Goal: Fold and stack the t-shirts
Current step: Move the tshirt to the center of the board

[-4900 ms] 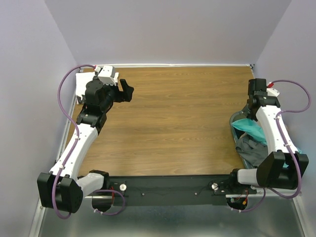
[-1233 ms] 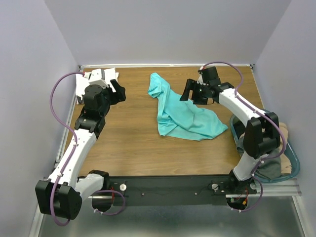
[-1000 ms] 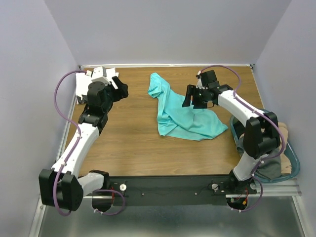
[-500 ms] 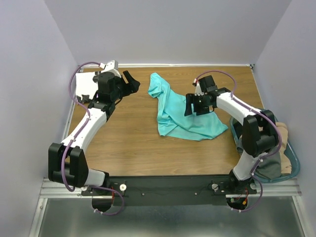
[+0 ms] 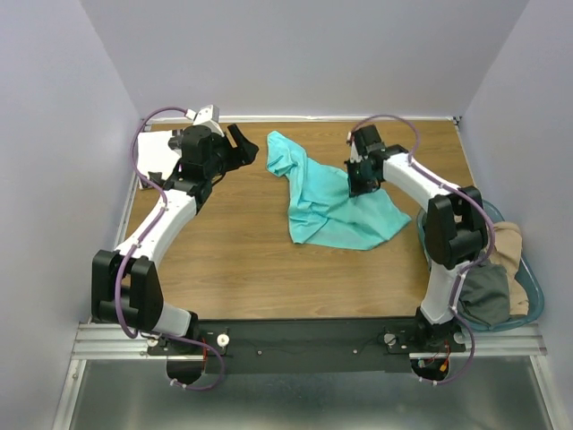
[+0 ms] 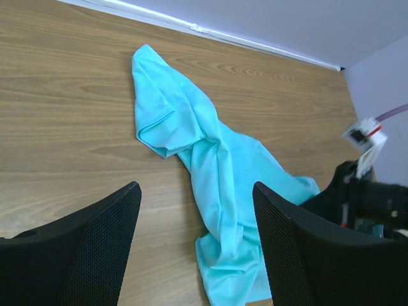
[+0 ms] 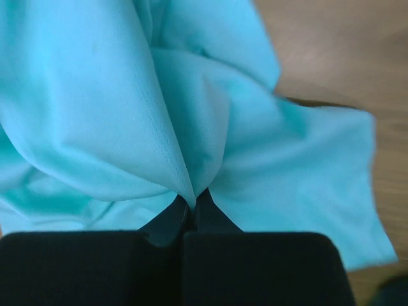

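Count, top view: one turquoise t-shirt (image 5: 331, 206) is lying on one desk (image 5: 233, 260). One white cloth (image 5: 150, 163) is showing partly behind the left arm. Two arms are showing, one pincer each: left pincer (image 6: 196, 197), right pincer (image 7: 193, 203). One basket (image 5: 538, 300) is holding two cloths: one tan cloth (image 5: 503, 244) and one grey cloth (image 5: 488, 300).

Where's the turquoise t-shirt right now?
In the top view the turquoise t-shirt lies crumpled on the table, centre-right toward the far edge, a fold pinched in the right pincer; the open left pincer is just left of it.
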